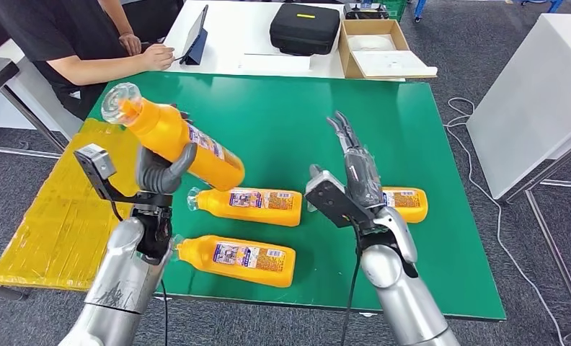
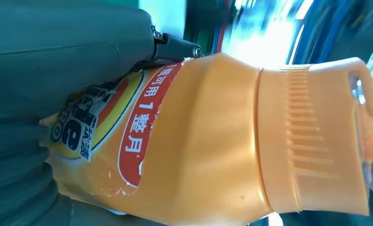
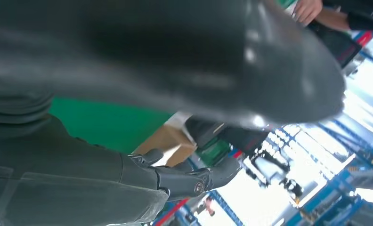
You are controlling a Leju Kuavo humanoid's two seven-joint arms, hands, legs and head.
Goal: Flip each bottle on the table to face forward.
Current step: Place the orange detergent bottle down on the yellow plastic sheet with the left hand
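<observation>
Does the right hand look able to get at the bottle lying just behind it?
Probably yes: the right hand is open, raised directly above that bottle, with nothing lying between them. The left hand holds another bottle well clear.

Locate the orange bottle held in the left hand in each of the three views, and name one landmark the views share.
Head view: the held bottle is tilted above the green table, upper left, gripped by the left hand.
Left wrist view: the bottle spans most of the picture, label and ribbed neck showing.
Right wrist view: not in it.
Shared landmark: the green table, head and right wrist views.
</observation>
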